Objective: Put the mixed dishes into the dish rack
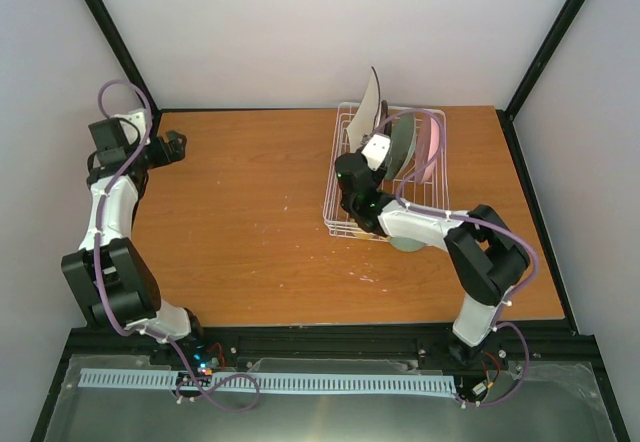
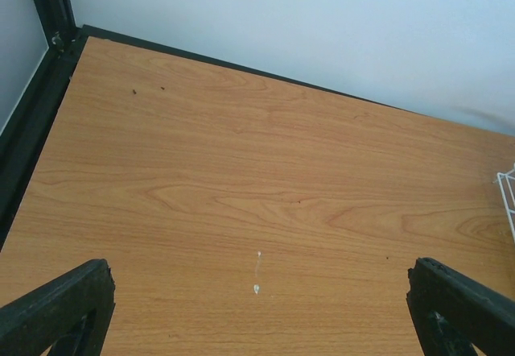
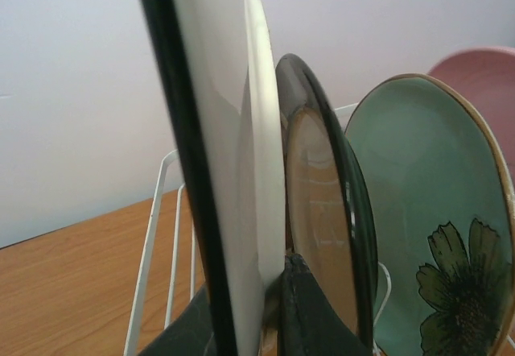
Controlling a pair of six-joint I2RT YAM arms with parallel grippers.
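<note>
My right gripper (image 1: 373,154) (image 3: 253,324) is shut on the lower edge of the white square plate (image 1: 371,92) (image 3: 233,171), which stands upright in the dish rack (image 1: 345,217) (image 3: 149,243). One finger (image 3: 318,316) sits between it and the dark-rimmed cream plate (image 3: 322,211). Beyond stand the mint-green plate with a flower (image 3: 418,211) and the pink plate (image 1: 432,140) (image 3: 483,74). A pale green shape (image 1: 405,245) shows under the right arm at the rack's near edge. The yellow mug is out of view. My left gripper (image 1: 178,145) (image 2: 261,291) is open and empty over the table's far left.
The black frame posts and white walls close in the table (image 1: 250,222) at the back and sides. A corner of the rack (image 2: 505,191) shows at the right edge of the left wrist view. Small white specks (image 2: 257,288) mark the wood.
</note>
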